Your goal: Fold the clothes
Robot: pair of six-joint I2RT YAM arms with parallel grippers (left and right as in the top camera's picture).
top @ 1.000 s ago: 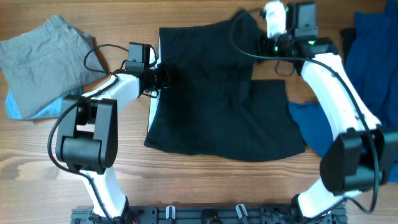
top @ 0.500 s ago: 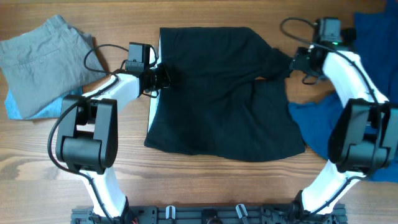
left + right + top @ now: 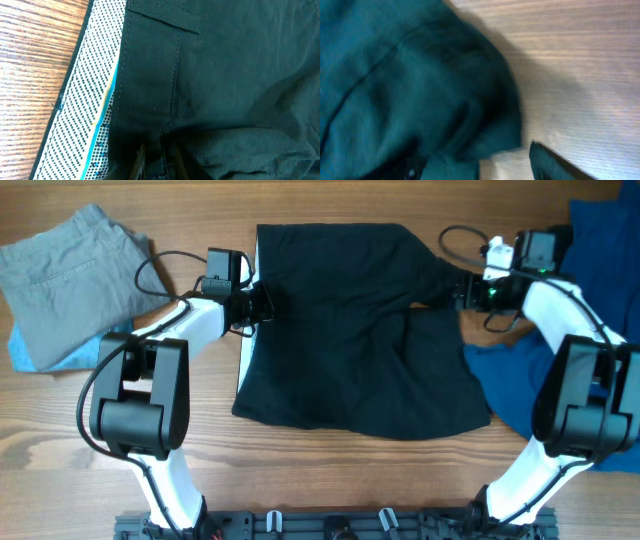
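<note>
Wood-grain table (image 3: 330,490); black shorts (image 3: 340,350) spread centre, blue cloth (image 3: 612,228) right.

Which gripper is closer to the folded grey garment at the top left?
Left. The left gripper sits at the black garment's left edge, just right of the grey garment; the right gripper is across at the far edge.

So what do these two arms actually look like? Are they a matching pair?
Yes, they match. The left arm and right arm each have smooth white tubular links joined by chunky black joint housings, rising from a black base rail. Thin black cables loop loosely near each wrist. The left gripper and right gripper are black too.
</note>
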